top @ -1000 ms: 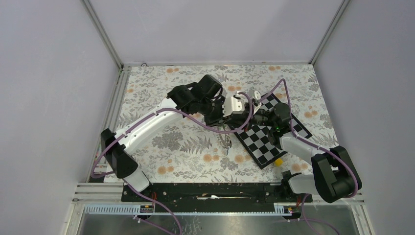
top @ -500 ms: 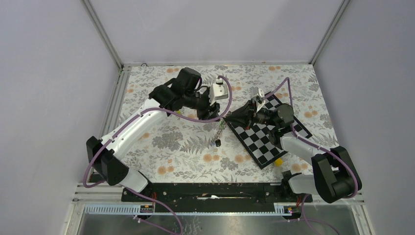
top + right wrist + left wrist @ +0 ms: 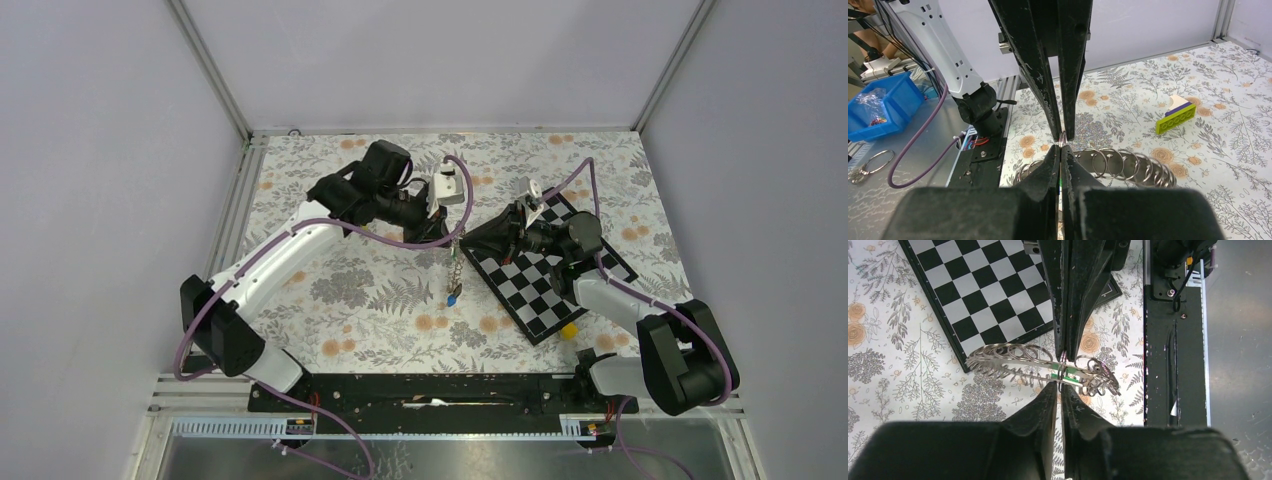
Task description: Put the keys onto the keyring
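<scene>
The left gripper was pinched together on a ring of the keyring, touching a green key; the right gripper was likewise clamped on a ring; from above, the chain hung as a strand with a blue key at its foot; threading seemed under way; next, one ring probably needed prising apart while the other arm held steady.

Both arms reach inward, the left pincer and right pincer clamped tight, tips facing close together.
</scene>
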You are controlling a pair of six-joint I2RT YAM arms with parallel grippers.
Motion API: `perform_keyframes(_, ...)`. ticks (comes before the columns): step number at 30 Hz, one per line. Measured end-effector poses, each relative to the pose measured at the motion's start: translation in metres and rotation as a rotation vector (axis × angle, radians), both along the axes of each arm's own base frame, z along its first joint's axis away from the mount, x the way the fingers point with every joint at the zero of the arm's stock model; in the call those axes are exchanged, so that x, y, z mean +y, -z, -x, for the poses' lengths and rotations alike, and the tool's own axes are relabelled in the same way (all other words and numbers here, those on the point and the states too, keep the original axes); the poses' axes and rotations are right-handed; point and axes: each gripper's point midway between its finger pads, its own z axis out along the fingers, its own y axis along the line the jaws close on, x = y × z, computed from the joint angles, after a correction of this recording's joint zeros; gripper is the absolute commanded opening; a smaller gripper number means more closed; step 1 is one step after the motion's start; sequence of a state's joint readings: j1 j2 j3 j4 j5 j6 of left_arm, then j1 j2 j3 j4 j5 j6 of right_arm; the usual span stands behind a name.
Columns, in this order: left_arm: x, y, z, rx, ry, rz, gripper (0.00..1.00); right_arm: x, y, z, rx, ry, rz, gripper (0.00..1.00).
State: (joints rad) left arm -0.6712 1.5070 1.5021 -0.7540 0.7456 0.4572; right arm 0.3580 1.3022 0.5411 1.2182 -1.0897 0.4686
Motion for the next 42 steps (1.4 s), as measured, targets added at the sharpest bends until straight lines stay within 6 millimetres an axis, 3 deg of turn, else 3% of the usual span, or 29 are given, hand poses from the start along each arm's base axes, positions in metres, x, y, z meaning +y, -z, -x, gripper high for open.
perform_keyframes(4, 0.0, 0.006, 0.001, 0.018, 0.011, -0.005, 0.0, 0.0, 0.0, 0.0, 0.0, 0.001, 0.0, 0.0)
perform_keyframes(42, -0.008, 0.02, 0.001, 0.075, 0.05, -0.002, 0.0, -0.002, 0.004, -0.002, 0.0, 0.01, 0.01, 0.0)
